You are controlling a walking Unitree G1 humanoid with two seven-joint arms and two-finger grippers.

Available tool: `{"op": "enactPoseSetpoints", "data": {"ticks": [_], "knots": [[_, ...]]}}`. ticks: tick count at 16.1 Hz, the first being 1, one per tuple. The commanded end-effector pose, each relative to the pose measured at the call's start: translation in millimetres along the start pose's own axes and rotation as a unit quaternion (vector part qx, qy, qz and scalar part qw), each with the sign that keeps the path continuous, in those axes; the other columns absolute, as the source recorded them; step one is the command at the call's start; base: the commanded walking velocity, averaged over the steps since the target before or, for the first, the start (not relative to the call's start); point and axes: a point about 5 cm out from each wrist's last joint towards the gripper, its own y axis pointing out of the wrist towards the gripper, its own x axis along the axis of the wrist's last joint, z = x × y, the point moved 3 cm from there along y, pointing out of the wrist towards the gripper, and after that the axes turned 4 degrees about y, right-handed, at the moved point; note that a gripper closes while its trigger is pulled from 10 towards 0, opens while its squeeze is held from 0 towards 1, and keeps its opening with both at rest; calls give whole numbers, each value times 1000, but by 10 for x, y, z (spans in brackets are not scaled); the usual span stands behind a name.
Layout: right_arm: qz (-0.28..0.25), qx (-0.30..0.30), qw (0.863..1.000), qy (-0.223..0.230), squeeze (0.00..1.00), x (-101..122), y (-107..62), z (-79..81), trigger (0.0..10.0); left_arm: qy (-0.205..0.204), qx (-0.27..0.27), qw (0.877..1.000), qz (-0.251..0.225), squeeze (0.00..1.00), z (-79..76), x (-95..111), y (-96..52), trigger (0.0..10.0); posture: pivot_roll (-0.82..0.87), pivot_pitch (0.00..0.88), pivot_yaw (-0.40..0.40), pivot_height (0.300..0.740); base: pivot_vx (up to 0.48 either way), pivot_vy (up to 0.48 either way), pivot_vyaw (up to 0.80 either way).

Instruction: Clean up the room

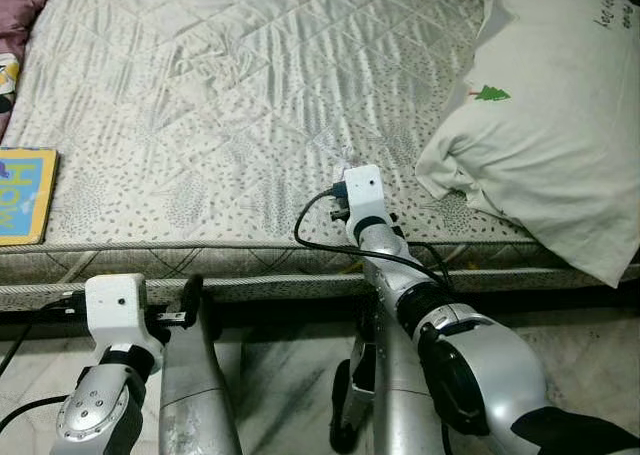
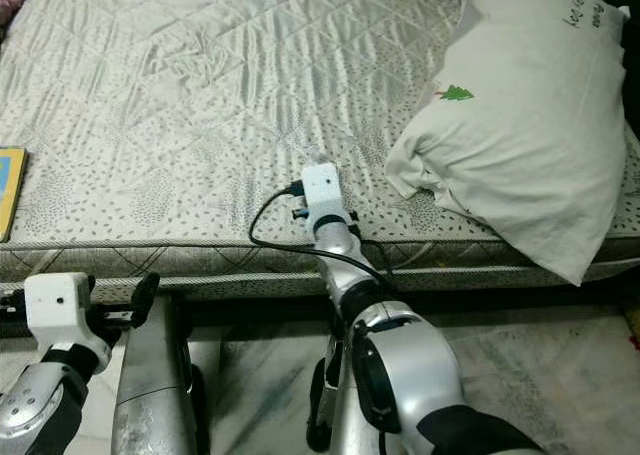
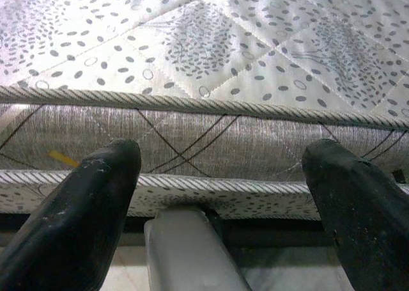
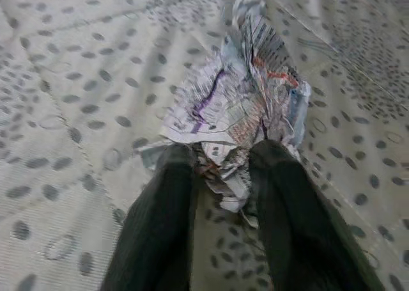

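Observation:
A crumpled ball of printed paper (image 4: 236, 105) lies on the quilted, grey-patterned bed cover (image 1: 250, 95), close to the bed's front edge. My right gripper (image 4: 220, 160) is shut on the paper's near side, one black finger on each flank. In the eye views my right arm reaches over the mattress edge, and its white wrist block (image 1: 362, 200) hides the fingers. My left gripper (image 3: 223, 157) is open and hangs low in front of the mattress side, holding nothing.
A large white pillow (image 1: 550, 125) with a small green tree print lies at the right of the bed, overhanging its edge. A yellow and blue book (image 1: 25, 195) rests at the bed's left edge. Purple cloth (image 1: 20, 15) shows far left. Marble floor (image 1: 290, 375) lies below.

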Motion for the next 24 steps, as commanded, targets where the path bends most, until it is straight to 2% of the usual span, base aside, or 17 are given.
{"op": "enactPoseSetpoints", "data": {"ticks": [1,5,8,13,16,17,20,22,24], "knots": [[22,-3,1000,0,0,-128,-22,-64,0,3,9,1000,9,0,39,-52,-2,10000,210,178,-103,524,0,0,0],[16,-15,1000,4,0,-161,-35,-351,0,5,5,1000,0,0,35,-30,115,10000,187,148,-96,524,0,0,0],[1,-21,1000,17,0,-116,-37,-459,0,6,1,1000,-9,0,28,-4,203,10000,176,125,-89,524,0,0,0],[-53,-22,998,21,0,68,-70,-681,0,13,-4,999,-30,0,65,75,440,10000,125,50,-72,524,0,0,0],[-82,-19,996,28,0,22,-251,-809,0,8,-9,999,-43,0,59,146,603,10000,66,17,-59,524,0,0,0],[-100,-20,994,41,0,-4,-424,-867,0,7,-14,999,-50,0,39,170,657,10000,50,6,-54,524,0,0,0],[-102,-35,990,86,0,-128,-730,-925,0,9,-18,998,-57,0,34,162,730,10000,11,0,-39,524,0,0,0],[-110,-37,987,108,0,-180,-914,-922,0,8,-22,998,-57,0,29,131,777,10000,-10,0,-21,524,0,0,0],[-112,-20,986,120,0,-199,-1086,-834,0,-8,-35,998,-55,0,-10,104,787,10000,-25,0,-2,524,0,0,0]]}}
